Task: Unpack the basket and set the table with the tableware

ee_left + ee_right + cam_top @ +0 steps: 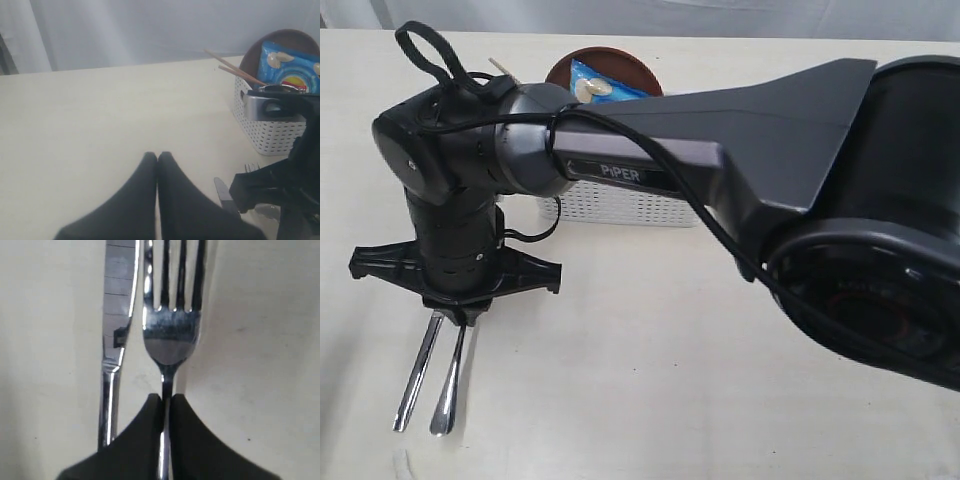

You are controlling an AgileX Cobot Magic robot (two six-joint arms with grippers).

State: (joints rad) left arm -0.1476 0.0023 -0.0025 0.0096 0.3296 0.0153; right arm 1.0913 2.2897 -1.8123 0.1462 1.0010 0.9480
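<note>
My right gripper (166, 397) is shut on the neck of the steel fork (171, 335). The steel knife (119, 305) lies on the table (260, 340) right beside the fork and parallel to it. In the exterior view that gripper (460, 318) points down at the near left, with the knife (417, 370) and the fork (450, 380) under it. Whether the fork touches the table I cannot tell. The white basket (620, 205) stands behind, holding the brown plate (620, 58). Chopsticks (235, 70) stick out of the basket (270, 135). My left gripper (157, 155) is shut and empty.
A blue chip bag (605, 85) leans on the plate inside the basket. My right arm (770, 150) stretches across the middle of the table from the right. A pale curtain (150, 30) hangs behind the table's far edge.
</note>
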